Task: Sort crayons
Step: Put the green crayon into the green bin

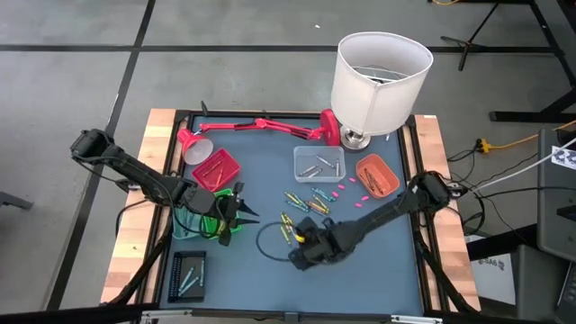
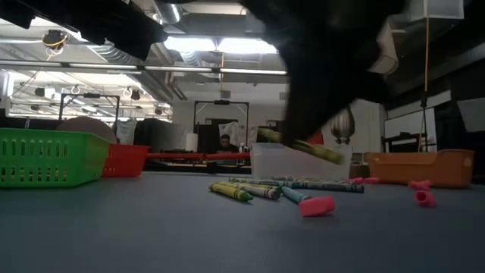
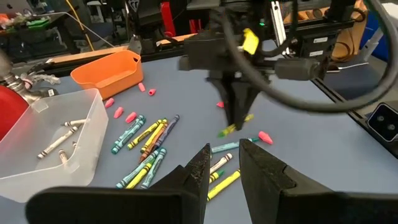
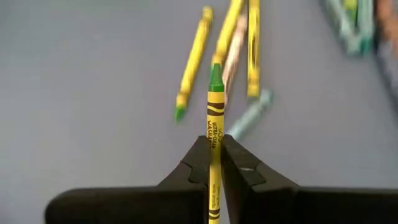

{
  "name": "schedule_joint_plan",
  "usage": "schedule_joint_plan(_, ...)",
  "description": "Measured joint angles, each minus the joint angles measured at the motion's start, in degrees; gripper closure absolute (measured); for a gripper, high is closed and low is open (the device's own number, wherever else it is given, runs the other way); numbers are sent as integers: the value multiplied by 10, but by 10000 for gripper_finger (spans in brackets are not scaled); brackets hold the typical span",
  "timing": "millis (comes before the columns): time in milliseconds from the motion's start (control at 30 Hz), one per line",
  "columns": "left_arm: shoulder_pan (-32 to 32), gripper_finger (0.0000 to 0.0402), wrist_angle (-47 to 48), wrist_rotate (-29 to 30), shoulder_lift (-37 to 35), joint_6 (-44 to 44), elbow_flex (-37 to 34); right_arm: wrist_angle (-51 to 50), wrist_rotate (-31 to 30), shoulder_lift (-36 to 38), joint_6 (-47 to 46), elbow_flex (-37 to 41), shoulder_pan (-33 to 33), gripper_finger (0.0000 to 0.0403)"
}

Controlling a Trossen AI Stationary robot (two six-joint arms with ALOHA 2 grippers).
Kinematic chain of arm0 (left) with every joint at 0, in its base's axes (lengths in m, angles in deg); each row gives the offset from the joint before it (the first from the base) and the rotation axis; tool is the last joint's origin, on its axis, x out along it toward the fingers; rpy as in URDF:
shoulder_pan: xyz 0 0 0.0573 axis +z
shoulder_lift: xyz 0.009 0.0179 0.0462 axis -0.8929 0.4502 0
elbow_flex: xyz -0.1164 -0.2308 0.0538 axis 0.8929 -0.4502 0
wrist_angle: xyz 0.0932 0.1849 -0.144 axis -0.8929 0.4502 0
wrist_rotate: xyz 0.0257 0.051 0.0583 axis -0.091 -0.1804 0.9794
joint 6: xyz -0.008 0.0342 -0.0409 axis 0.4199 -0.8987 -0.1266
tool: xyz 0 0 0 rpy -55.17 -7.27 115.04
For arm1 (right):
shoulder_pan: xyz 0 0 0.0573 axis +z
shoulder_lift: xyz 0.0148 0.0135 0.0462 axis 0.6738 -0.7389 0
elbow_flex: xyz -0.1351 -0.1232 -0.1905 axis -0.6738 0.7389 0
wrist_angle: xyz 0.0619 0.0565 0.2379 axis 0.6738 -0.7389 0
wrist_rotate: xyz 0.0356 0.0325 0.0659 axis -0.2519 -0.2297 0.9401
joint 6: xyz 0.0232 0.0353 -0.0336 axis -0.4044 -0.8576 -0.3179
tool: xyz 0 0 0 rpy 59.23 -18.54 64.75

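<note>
Both arms are black, built of slim links with bulkier rounded joint housings. A black cable loops loose off the right arm [image 1: 378,216], forming a ring near its wrist. The right end effector [image 4: 214,146] has two matte black fingers that taper to narrow wedge tips. The left end effector [image 3: 222,163] has the same dark tapered fingers. A yellow tag sits on the right arm's wrist housing.

A white lampshade [image 1: 381,79] and a red desk lamp [image 1: 261,128] are seen at the desk's [image 1: 270,279] far edge, with red [image 1: 216,170], clear [image 1: 319,163], orange [image 1: 377,175] and green [image 1: 214,225] trays and pink bits [image 1: 351,189] nearby.
</note>
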Motion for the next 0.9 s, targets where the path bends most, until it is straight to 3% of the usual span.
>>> schedule_joint_plan(200,-6,332,3,0,-21,0,0,83,9,2,159,-12,-55,387)
schedule_joint_plan(400,-29,332,11,0,-89,0,0,220,46,-1,303,-12,-96,387)
schedule_joint_plan(533,-43,332,51,35,-145,0,0,320,70,-8,390,-13,-117,386)
schedule_joint_plan(700,-53,332,84,89,-207,0,0,417,100,-21,453,-13,-137,386)
schedule_joint_plan(900,-52,332,81,107,-258,-2,0,526,104,-54,468,-13,-145,386)
